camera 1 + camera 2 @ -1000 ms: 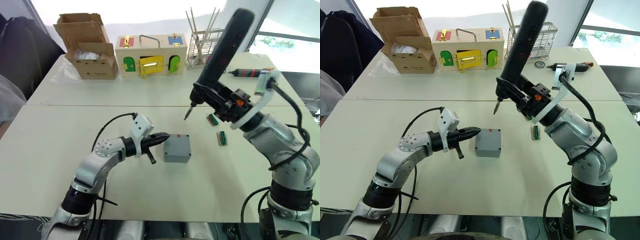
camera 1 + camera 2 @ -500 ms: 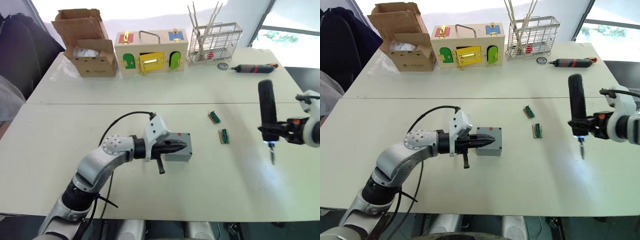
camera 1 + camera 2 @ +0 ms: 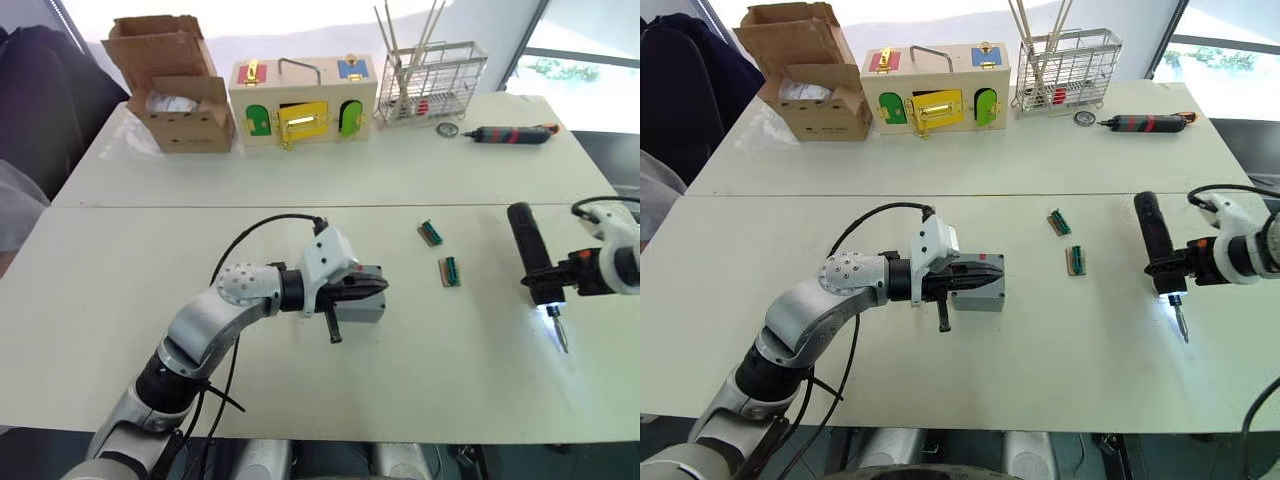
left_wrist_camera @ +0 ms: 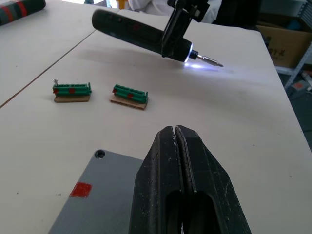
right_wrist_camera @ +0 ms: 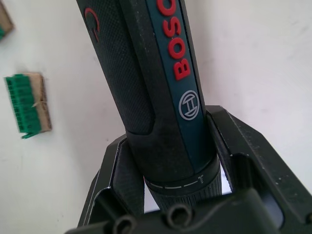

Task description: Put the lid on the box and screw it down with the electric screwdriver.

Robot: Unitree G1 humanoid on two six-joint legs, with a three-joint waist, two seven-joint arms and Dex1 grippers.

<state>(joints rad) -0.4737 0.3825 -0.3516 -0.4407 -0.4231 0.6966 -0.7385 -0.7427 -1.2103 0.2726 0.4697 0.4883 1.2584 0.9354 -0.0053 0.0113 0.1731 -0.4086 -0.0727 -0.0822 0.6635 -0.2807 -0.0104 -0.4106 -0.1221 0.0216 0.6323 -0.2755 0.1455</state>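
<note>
At frame centre our left claw [image 3: 372, 285], fingers closed and empty, hovered over the lidded box [image 3: 362, 305], while our right claw [image 3: 553, 287] gripped the electric screwdriver [image 3: 532, 251], setting it down on the table to the right of the box.

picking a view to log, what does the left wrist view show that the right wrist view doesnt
Left wrist view alone: the left gripper, fingers shut, over the grey box with its red mark, the screwdriver's lit bit, and a second green connector.

Right wrist view alone: the lettering on the screwdriver's barrel.

Both: the screwdriver, one green connector, the white table.
</note>
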